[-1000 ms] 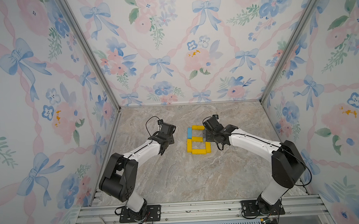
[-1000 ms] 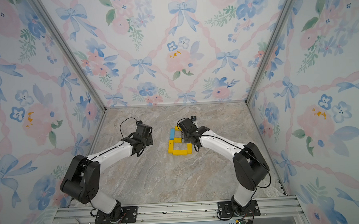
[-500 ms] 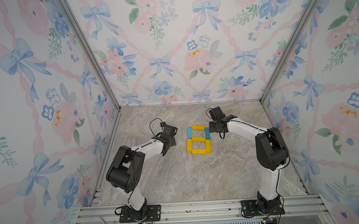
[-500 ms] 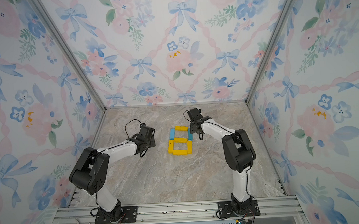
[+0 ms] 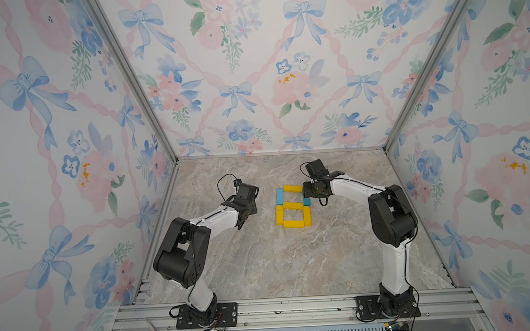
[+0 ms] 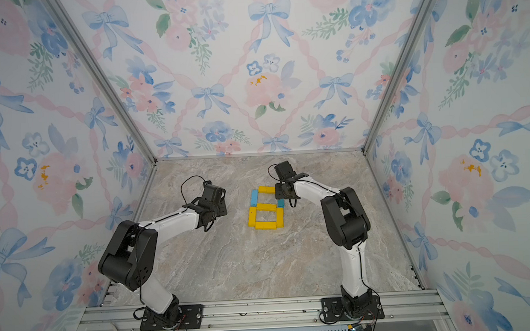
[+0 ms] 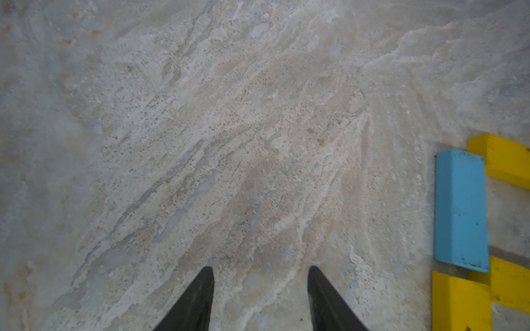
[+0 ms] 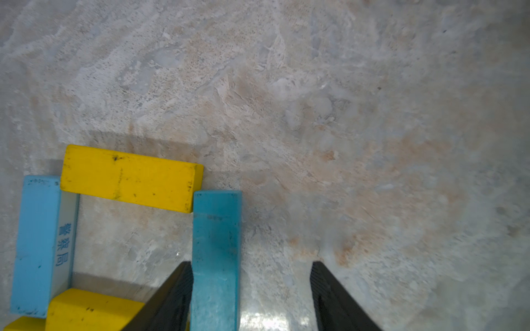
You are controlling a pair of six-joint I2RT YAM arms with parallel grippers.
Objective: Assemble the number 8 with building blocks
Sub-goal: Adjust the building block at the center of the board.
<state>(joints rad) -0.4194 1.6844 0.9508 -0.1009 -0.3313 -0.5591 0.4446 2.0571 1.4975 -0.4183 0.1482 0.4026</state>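
Black left gripper (image 7: 261, 269): spread, empty, at nine o'clock of the figure.
Light blue block (image 5: 279, 196): upper side at ten o'clock, placed.
Number 8 (image 5: 293, 206): all seven bars laid, two loops formed.
Teal block (image 8: 216, 243): at two o'clock, lying flat, touching one finger.
Right gripper (image 8: 251, 262): spread, not pinching.
Remaining: probably only backing away.

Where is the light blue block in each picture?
Top view: the light blue block is the upper left side of the 8.
Top view: same place.
Left wrist view: it adjoins the top yellow block.
Right wrist view: it faces the teal block.
Shared landmark: that top yellow block, seen in all four.
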